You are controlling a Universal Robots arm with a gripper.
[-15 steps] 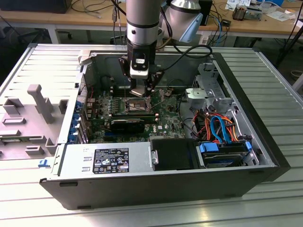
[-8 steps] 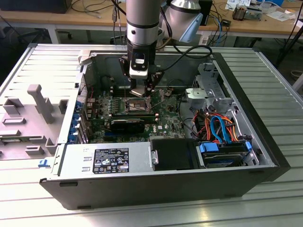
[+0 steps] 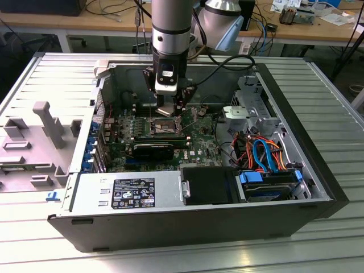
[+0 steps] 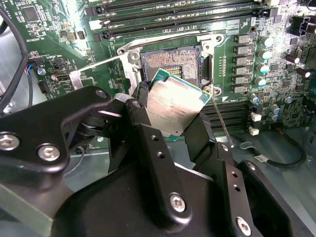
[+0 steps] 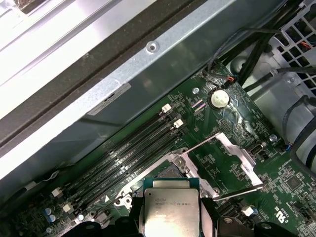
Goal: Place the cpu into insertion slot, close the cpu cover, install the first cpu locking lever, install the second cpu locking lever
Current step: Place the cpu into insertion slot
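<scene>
My gripper [image 4: 172,126] is shut on the cpu [image 4: 174,104], a flat silver-topped chip with green edges, pinched by its sides between two black fingers [image 4: 139,121]. The chip hangs tilted just above the insertion slot [image 4: 170,60], whose square of fine contacts lies bare on the green board. In the first wrist view the cpu [image 5: 170,210] overlaps the slot [image 5: 170,173], and the cpu cover [image 5: 232,157], a silvery frame, stands swung open beside it. Thin wire locking levers [image 4: 98,63] stick out unlatched. In the exterior view the gripper [image 3: 170,111] hangs low inside the computer case.
Long black memory slots [image 5: 123,158] run beside the socket. A black graphics card [image 3: 153,149], a power supply [image 3: 131,190], drive bays with blue and orange cables [image 3: 264,153] and the case walls [image 3: 85,114] ring the board. A grey plastic part [image 3: 45,122] lies at the exterior view's left.
</scene>
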